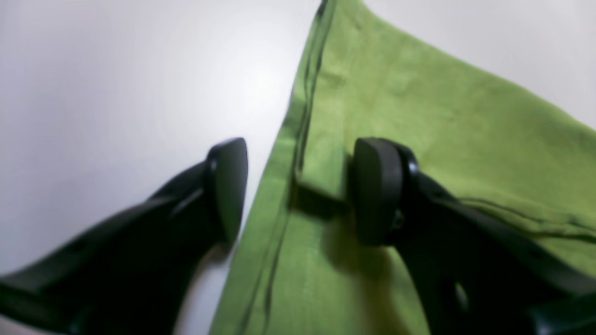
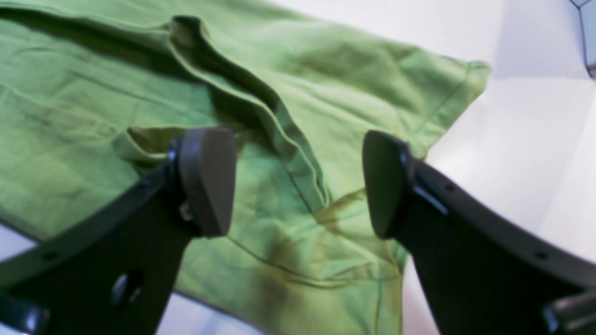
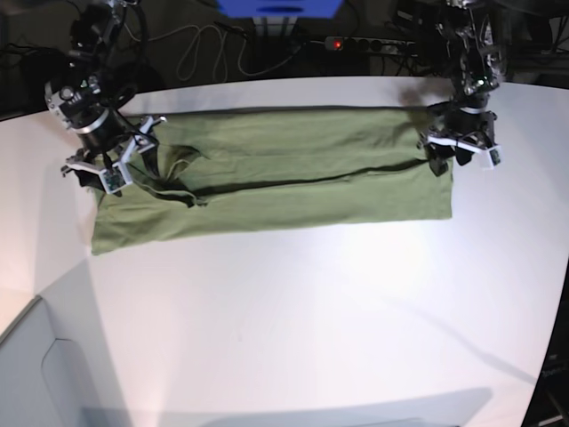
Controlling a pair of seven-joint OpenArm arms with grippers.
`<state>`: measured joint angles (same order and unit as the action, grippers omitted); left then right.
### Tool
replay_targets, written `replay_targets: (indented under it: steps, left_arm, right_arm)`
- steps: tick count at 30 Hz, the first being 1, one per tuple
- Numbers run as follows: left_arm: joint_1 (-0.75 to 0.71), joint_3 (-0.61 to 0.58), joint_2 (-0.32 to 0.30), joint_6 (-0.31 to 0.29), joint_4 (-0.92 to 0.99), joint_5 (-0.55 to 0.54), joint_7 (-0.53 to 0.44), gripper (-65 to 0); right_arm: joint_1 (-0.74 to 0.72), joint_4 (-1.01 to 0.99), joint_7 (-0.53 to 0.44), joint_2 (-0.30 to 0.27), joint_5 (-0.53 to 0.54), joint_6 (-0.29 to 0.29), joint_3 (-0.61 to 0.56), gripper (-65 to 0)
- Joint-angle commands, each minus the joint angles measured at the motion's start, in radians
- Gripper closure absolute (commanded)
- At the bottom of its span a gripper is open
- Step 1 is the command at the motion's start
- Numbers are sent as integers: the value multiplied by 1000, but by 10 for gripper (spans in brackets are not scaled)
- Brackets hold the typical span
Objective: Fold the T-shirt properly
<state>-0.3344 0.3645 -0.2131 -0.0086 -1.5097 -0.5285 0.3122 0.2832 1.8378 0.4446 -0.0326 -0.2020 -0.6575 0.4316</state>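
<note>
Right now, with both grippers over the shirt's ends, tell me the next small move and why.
Probably lower both and close. The left gripper stands open astride the T-shirt hem edge, and the right gripper is open over the sleeve-end fold. Neither holds cloth yet, so the long strip cannot be folded across.

T-shirt flat across table; left claw, right claw over opposite ends.

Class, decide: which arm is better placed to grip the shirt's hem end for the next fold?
Left: its open claw already straddles the T-shirt hem edge. The right claw, also open, hangs over the rumpled sleeve end instead.
</note>
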Motion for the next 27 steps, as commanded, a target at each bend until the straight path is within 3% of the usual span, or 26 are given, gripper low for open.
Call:
replay_targets:
  steps: [1,6,13,17,27]
  left_arm:
    - [-5,3,-6,6,5,-5,32,-318]
    - [-2,3,-4,6,7,-5,31,-167]
    - [-1,3,-3,6,7,-5,31,-114]
    - [-1,3,-3,6,7,-5,31,0]
    - [5,3,-3,6,18,-5,31,0]
  right_arm:
    - [-3,13,-25,-7,17,-21,5,-415]
    - [-3,13,-25,-10,17,-21,5,-415]
    - [-6,17,-25,-10,17,-21,5,-415]
    - [-8,17,-25,-7,17,-21,3,-416]
    - [-57,-10,-25,-11,17,-21,-66,-416]
